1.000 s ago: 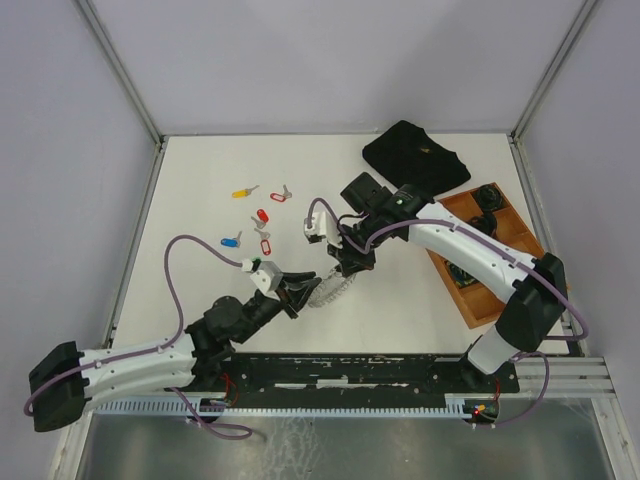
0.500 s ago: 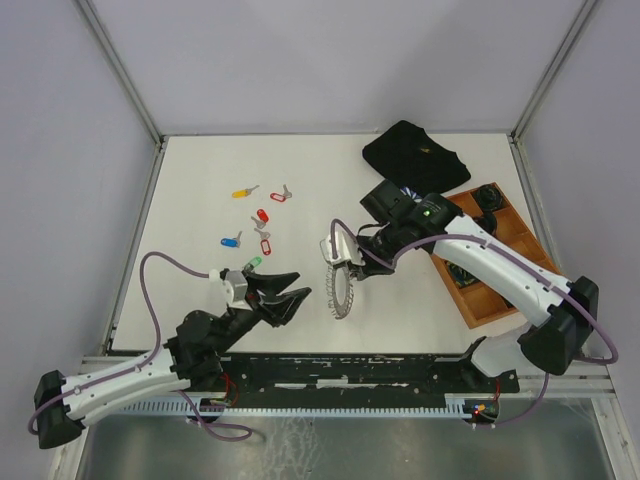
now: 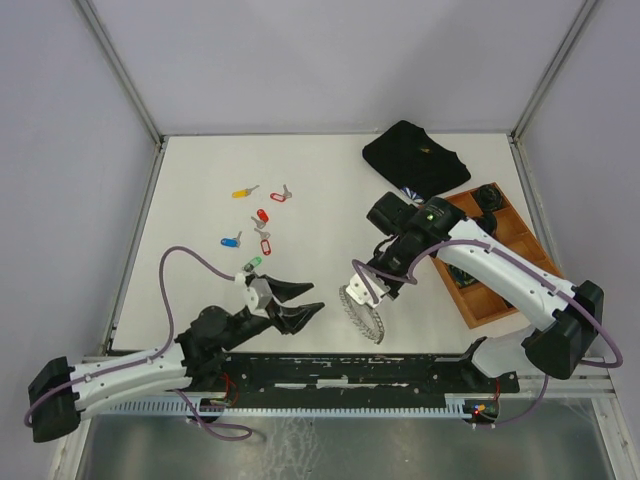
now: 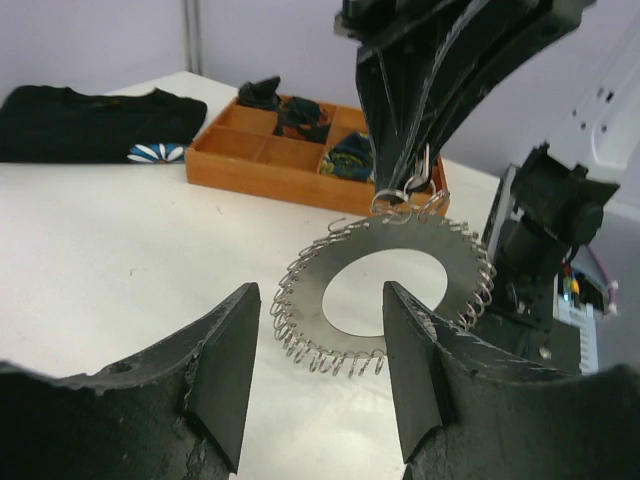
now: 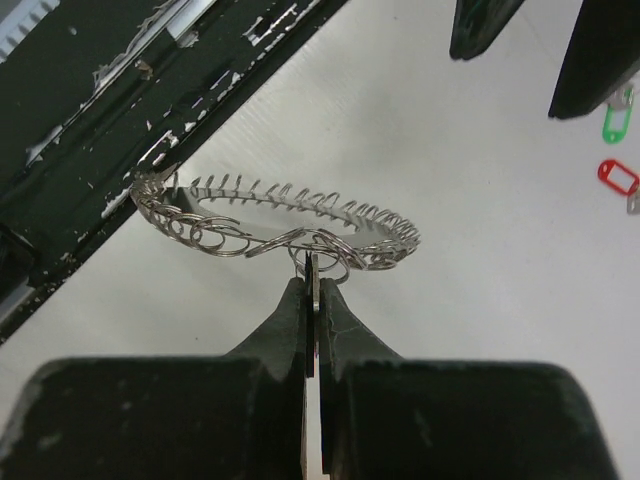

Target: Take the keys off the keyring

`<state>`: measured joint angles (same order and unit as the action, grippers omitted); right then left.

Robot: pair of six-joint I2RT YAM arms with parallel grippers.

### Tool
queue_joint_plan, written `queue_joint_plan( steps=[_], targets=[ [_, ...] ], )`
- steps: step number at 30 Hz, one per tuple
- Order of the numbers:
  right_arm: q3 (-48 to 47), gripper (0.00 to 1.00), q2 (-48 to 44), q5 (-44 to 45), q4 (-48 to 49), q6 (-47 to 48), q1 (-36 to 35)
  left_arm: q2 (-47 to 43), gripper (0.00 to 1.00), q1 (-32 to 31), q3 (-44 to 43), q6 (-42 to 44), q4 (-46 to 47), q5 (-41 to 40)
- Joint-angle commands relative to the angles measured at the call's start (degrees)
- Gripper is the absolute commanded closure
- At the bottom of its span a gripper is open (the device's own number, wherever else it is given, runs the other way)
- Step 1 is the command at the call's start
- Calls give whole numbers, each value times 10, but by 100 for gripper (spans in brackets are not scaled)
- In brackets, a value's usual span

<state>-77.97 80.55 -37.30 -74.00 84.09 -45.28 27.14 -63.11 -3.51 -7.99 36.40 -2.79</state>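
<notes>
Where the white table (image 3: pixel 200 170) spreads under both arms, the items are as follows.

- Black garment (image 3: pixel 415 157): folded, far right corner.
- Wooden tray (image 4: pixel 270 170): compartmented, at the right edge, just beside the garment.
- Right gripper (image 5: pixel 313 290): jaws pinched tight on a loop of the fringe of the keyring (image 4: pixel 300 300), which hangs from it, tilted, close to the table's near edge.
- Left gripper (image 3: pixel 312 298): jaws spread wide, holding nothing, pointing at the keyring, apart from it.
- Keys (image 3: pixel 262 215): loose on the table left of centre, well apart from the keyring. Heads are yellow, red, blue and green.
</notes>
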Motion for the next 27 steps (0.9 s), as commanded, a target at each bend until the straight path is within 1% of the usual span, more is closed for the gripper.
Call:
queue_joint_plan(
  steps=[1,4,6,13,17,20,27],
  targets=[
    [-17,100,-3,-41,-76,152,-3,63,41,0,-33,85,59,58],
    [-38,100,13,-44,-125,221,-3,123,40,0,-53,137,66,79],
    [-51,100,24,-50,-148,248,-3,151,40,0,-64,175,77,87],
    [-67,100,36,-51,-164,252,-6,190,40,0,-92,279,109,134],
    [-68,100,34,-46,-167,252,-10,217,40,0,-122,307,108,178],
    [-67,100,32,-45,-170,252,-14,259,41,0,-148,316,101,218],
    [-64,100,24,-46,-174,254,-17,334,43,0,-202,347,69,255]
  ],
)
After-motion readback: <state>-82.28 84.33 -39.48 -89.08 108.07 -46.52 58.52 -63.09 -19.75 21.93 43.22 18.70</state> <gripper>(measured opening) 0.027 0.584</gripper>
